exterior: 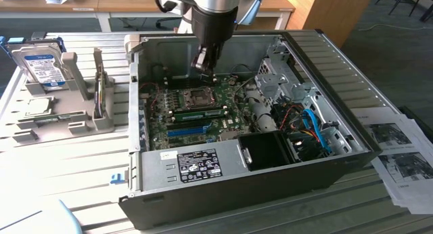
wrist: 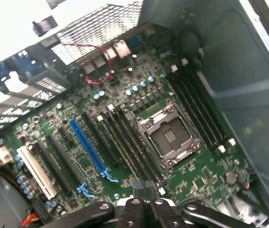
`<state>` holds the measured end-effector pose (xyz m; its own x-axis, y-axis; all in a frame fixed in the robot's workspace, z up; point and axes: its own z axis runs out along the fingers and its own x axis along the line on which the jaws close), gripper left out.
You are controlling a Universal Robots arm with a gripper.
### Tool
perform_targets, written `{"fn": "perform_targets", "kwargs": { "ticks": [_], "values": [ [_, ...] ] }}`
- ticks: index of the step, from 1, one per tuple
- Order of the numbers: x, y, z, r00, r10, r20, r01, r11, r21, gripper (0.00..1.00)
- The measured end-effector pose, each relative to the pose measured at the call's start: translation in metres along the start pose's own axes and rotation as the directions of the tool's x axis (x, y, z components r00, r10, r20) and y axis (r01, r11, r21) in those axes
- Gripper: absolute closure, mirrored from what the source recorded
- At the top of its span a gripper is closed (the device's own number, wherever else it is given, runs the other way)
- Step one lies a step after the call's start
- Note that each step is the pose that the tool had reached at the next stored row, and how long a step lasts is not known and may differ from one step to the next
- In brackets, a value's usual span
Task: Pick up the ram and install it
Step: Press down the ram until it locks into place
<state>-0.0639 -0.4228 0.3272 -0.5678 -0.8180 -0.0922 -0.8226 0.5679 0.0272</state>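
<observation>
Ram seated below shut claw

Looks like a lab/office: open PC case on slatted metal bench, wooden desks behind, printed sheets alongside.

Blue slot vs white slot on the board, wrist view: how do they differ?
The blue slot is bright blue; the white slot is off-white. The blue slot is longer and narrower, the white slot shorter and wider. The blue slot lies nearer the processor socket than the white slot. Both lie parallel on the green board, with nothing plugged in.
</observation>
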Motion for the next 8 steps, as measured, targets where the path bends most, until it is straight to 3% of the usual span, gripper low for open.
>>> {"fn": "perform_targets", "kwargs": {
  "ticks": [4, 8],
  "values": [
    [0.0, 0.0, 0.0, 0.9974, 0.071, 0.0021, -0.072, 0.9974, 0.0066, 0.91],
    [0.0, 0.0, 0.0, 0.9896, 0.144, 0.0049, -0.144, 0.9895, 0.013, 0.91]
  ]
}}
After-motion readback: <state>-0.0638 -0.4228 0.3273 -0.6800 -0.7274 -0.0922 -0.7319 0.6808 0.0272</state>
